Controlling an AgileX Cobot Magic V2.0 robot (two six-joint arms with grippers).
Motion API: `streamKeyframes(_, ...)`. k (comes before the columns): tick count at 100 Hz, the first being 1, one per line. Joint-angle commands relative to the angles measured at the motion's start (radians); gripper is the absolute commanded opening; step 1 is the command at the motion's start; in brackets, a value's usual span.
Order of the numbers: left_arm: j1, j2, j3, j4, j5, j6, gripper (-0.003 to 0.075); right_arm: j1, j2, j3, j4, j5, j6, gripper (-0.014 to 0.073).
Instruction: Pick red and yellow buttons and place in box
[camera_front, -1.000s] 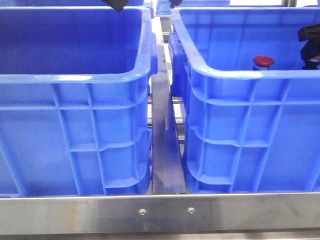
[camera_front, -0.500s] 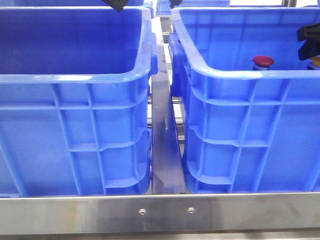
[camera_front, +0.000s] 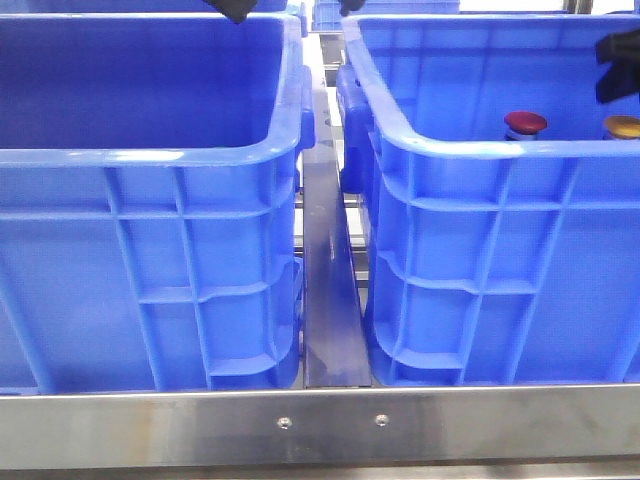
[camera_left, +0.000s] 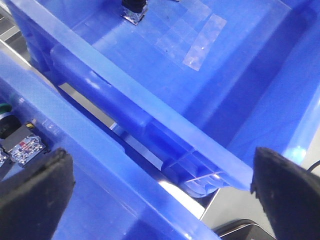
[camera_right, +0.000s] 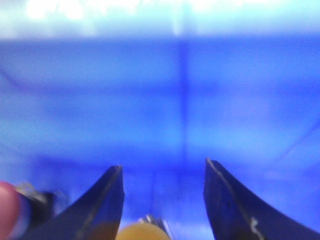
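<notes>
The right gripper (camera_right: 162, 200) hangs spread above the yellow button (camera_right: 142, 232) (red button (camera_front: 525, 123) beside it).

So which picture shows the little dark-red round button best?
The front view: the dark-red domed push button stands sharp and unblocked inside the right-hand blue plastic crate. The right wrist view catches only a blurry reddish sliver at the picture's edge. The left wrist view doesn't show it.
</notes>
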Motion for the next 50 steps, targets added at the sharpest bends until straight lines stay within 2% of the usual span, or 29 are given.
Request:
streamKeyframes(1, -0.008, -0.037, -0.038, -0.024, -0.060, 0.001, 0.0672, -0.006, -0.077, -0.031, 0.018, 0.028, -0.011, 0.0399)
streamKeyframes(12, -0.008, -0.044, -0.038, -0.022, -0.072, 0.001, 0.0665, -0.006, -0.123, -0.009, 0.018, 0.032, -0.011, 0.0396)
streamKeyframes(24, -0.001, -0.072, -0.021, -0.019, -0.131, -0.030, 0.0568, -0.006, -0.202, 0.045, 0.018, 0.032, -0.011, 0.0352)
streamKeyframes(36, 0.055, -0.107, 0.010, -0.017, -0.206, -0.103, 0.0384, -0.006, -0.304, 0.116, 0.018, 0.032, -0.011, 0.0225)
streamKeyframes(50, 0.167, -0.148, 0.055, -0.017, -0.202, -0.120, 0.0066, -0.006, -0.430, 0.204, 0.018, 0.035, -0.011, 0.0029)
